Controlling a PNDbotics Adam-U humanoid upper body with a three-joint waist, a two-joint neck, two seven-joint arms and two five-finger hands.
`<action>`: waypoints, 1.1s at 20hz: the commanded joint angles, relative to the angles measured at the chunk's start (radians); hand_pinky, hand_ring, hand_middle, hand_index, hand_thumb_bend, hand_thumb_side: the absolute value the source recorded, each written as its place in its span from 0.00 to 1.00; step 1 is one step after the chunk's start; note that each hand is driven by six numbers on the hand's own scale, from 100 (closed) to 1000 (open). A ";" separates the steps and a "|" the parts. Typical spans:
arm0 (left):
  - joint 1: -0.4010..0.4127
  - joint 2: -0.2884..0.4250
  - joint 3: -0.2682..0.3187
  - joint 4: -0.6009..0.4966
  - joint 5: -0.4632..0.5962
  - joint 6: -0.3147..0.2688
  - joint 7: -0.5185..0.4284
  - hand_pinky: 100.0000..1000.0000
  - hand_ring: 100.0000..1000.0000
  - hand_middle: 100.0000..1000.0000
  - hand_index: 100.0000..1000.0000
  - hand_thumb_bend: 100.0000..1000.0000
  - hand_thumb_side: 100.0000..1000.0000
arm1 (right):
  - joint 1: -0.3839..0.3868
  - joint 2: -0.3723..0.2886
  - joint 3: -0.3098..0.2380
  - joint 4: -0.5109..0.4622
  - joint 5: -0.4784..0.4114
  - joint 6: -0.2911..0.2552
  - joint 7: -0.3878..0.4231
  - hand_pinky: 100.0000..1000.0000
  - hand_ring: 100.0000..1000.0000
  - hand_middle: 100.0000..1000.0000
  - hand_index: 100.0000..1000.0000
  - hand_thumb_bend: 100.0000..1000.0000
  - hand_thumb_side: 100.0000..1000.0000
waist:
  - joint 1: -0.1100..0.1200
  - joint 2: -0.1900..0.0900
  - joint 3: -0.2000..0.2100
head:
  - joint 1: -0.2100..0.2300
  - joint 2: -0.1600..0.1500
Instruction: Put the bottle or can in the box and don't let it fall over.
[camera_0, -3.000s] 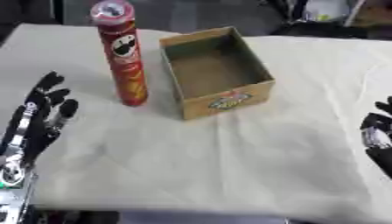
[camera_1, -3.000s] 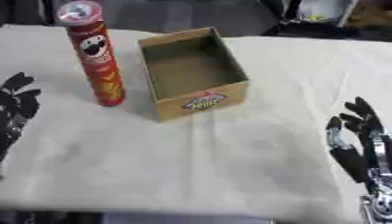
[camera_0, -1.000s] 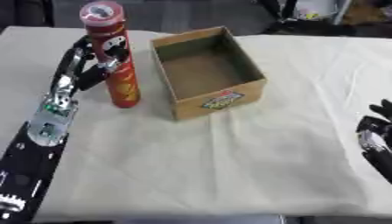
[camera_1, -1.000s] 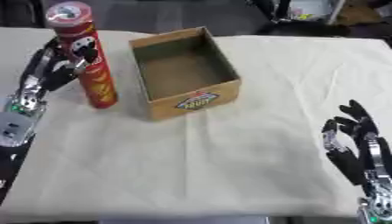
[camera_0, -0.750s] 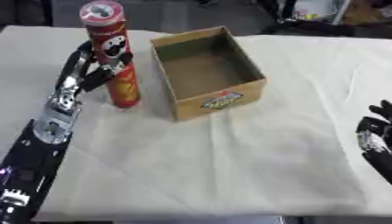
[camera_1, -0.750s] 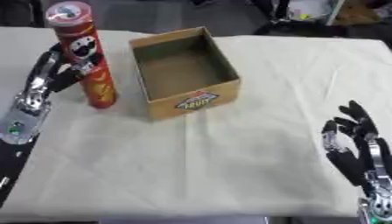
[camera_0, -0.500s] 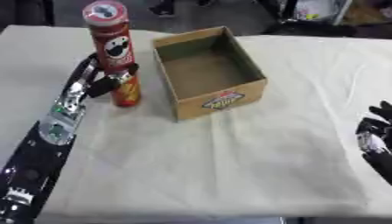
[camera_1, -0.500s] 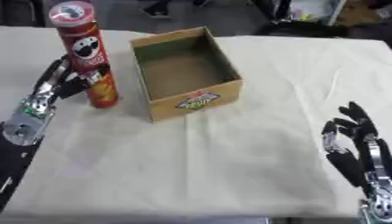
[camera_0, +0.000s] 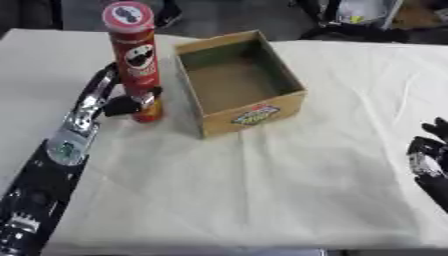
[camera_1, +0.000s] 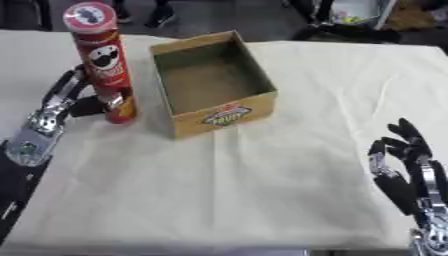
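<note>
The can (camera_0: 136, 55), a tall red tube with a round lid, stands upright on the cloth (camera_0: 262, 175) just left of the box (camera_0: 241, 85), near it but not touching. Its long axis runs vertical, so it is top-heavy for its narrow base. The left hand (camera_0: 118, 102) sits at the can's lower part, fingers curled round it from the left and front, low on the tube and close to the cloth. The box is open-topped and empty, with its near wall carrying a label.

The right hand (camera_1: 407, 165) rests released near the lower right corner, fingers up, well apart from both things. The left hand is plainly the nearer 1. The move ahead likely turns on this: the box lies to the can's right, so the can must rise above the wall and travel right while staying vertical, with a grip so low that tipping is a risk.
</note>
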 joint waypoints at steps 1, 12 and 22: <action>-0.007 0.015 0.006 -0.037 0.063 -0.009 0.013 0.90 0.84 0.87 0.53 0.00 0.04 | -0.004 -0.010 -0.004 -0.007 -0.006 -0.001 0.001 0.85 0.83 0.88 1.00 0.00 0.45 | -0.010 -0.023 -0.001 | -0.001 0.005; -0.185 0.016 -0.027 -0.127 0.221 0.016 0.029 0.89 0.83 0.86 0.49 0.00 0.06 | -0.002 -0.011 0.008 -0.005 -0.008 -0.002 0.012 0.85 0.83 0.88 1.00 0.00 0.44 | -0.011 -0.027 -0.024 | 0.019 0.005; -0.298 -0.107 -0.093 0.126 -0.042 -0.043 -0.045 0.91 0.86 0.91 0.92 0.47 0.63 | -0.015 -0.001 0.032 -0.001 -0.016 -0.006 0.038 0.85 0.83 0.88 1.00 0.00 0.44 | -0.018 -0.018 -0.090 | 0.056 -0.013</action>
